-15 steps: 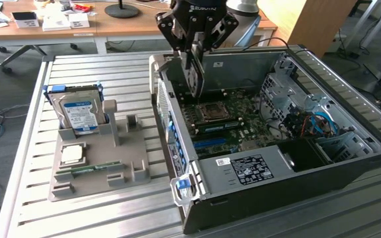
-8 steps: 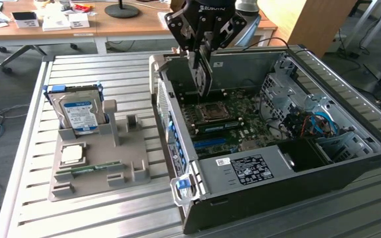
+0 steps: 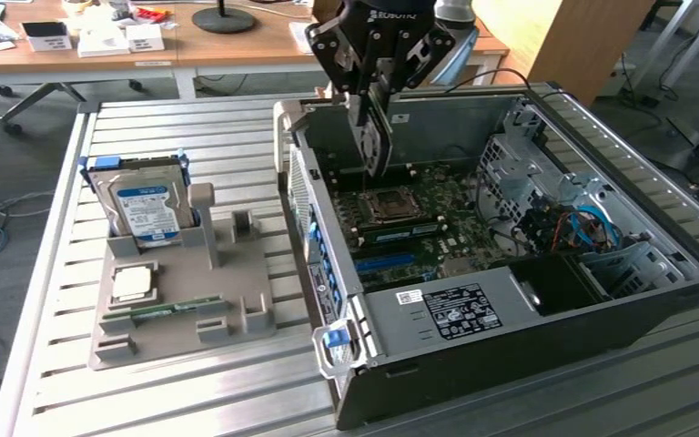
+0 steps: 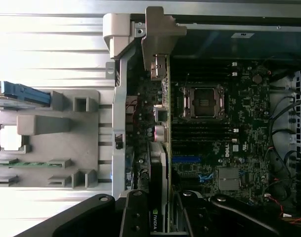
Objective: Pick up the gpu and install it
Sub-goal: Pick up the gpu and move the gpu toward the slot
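Pinching the gpu (image 3: 374, 146) between the two fingers (image 4: 134, 217) of the gripper (image 3: 374, 89), pressed onto its flat faces at the upper long edge, likely so as to leave the lower long edge and the bracket end free for fitting. Same grip edge-on in the wrist view: gripper (image 4: 162, 215) on the upper long edge, gpu (image 4: 163, 148) running away from it, what looks like its silver bracket (image 4: 157, 49) at the far end. Hanging upright inside the open computer case (image 3: 531, 300), above the motherboard (image 3: 447, 214), close to the case wall on the exterior view's left and just beside the CPU socket (image 3: 386, 205); probably carried on that side to line the bracket up with that wall. Not seated by the look of it, and apart from the blue slot (image 3: 392, 264) nearer the power supply (image 3: 453, 309); cannot tell whether touching the board. With the case on its side toward the bench's (image 3: 204, 401) edge on the exterior view's right, open face up, giving reach from above. Toward the bench's opposite edge, a grey fixture tray (image 3: 179, 273): hard drive (image 3: 146, 205) stood on edge at its far corner, bare processor chip (image 3: 131, 282) and memory stick (image 3: 161, 309) nearer its front edge, upright posts (image 3: 201, 218) beside the drive with nothing between them
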`<state>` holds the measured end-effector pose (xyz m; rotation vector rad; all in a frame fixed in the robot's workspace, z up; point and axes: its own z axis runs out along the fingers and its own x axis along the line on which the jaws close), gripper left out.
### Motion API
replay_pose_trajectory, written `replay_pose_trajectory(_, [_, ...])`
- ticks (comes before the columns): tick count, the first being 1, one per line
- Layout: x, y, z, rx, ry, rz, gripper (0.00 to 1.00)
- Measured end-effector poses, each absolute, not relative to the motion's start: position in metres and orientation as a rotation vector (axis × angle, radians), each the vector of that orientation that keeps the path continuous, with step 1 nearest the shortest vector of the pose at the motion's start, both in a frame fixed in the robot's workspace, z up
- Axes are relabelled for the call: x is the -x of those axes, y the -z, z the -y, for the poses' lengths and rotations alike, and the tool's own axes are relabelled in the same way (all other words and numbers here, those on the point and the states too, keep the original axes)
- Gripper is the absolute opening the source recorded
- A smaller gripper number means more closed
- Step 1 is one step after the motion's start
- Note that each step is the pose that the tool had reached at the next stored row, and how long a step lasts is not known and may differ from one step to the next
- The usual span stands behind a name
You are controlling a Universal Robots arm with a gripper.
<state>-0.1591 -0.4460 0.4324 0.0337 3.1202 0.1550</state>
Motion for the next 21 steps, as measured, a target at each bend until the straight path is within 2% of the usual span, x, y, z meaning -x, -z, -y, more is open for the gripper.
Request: replay_pose_trajectory(21, [0.101,-0.432,0.446,-0.034,-0.155,-3.12,0.27])
